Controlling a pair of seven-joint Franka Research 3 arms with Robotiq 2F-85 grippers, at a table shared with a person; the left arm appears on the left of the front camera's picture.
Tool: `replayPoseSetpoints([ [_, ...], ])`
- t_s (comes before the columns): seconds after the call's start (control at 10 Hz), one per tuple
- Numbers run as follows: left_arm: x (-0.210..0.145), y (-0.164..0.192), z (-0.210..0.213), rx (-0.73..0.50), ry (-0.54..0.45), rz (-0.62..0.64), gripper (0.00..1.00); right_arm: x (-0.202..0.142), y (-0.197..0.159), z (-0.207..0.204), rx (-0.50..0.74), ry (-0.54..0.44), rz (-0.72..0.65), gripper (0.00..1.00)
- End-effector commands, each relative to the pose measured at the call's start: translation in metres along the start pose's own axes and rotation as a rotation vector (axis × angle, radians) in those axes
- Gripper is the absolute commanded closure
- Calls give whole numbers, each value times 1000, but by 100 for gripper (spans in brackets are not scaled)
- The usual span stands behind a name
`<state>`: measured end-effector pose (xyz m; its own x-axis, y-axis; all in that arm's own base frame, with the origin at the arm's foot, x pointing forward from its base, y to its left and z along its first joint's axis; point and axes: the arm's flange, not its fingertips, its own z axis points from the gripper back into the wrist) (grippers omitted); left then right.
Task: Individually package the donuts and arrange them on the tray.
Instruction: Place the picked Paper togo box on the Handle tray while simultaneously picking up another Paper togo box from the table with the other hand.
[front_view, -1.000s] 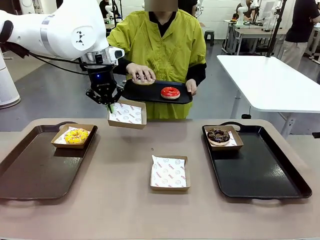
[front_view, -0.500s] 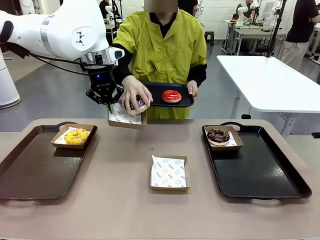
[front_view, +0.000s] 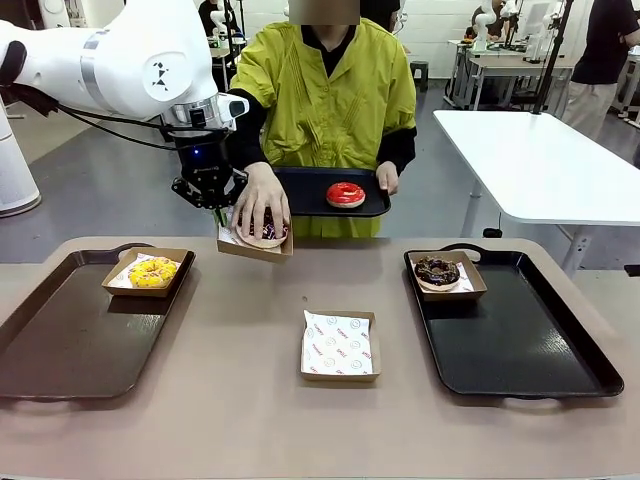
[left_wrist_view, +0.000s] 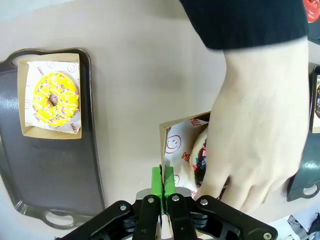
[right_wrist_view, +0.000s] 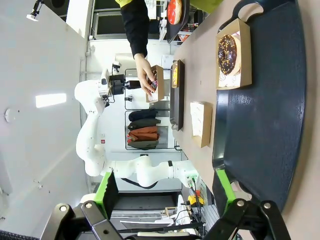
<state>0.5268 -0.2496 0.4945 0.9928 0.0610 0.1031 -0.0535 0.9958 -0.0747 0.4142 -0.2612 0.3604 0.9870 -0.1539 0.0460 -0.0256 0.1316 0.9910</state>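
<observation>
Brown cardboard, lined with white printed paper, makes the empty box (front_view: 340, 345) that lies nearest, at the middle of the table (front_view: 230, 400). To the left of this box and a little farther, the yellow donut (front_view: 153, 271) sits in its own carton (front_view: 118, 283) on the far corner of the left tray (front_view: 70, 350). To the right of the empty box and a little farther, the chocolate donut (front_view: 437, 271) sits in a second carton (front_view: 470, 288) on the far corner of the right tray (front_view: 530, 350). The right gripper (right_wrist_view: 165, 192) faces along that tray, with its green pads wide apart and nothing between them.

Behind the empty box and to its left, the left gripper (front_view: 219, 212) is clamped on the wall of the held box (front_view: 245, 249), which is lifted above the table's far edge. The person's hand (front_view: 262, 200) lies over the sprinkled donut (front_view: 262, 230) inside this held box. Farther still behind the empty box, the person holds a small black tray (front_view: 310, 190) that carries the red donut (front_view: 345, 194).
</observation>
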Motion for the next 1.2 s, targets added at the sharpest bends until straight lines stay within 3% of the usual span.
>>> replayPoseSetpoints([
  [0.0, -2, 2, 2, -3, -4, -2, 100, 0, 1, 1, 5, 1, 2, 0],
  [0.9, 0, 0, 0, 0, 0, 0, 99, 0, 0, 0, 0, 0, 0, 0],
  [1.1, -31, 25, 18, -46, 42, -62, 99, -2, 29, -48, -202, 111, -56, 0],
])
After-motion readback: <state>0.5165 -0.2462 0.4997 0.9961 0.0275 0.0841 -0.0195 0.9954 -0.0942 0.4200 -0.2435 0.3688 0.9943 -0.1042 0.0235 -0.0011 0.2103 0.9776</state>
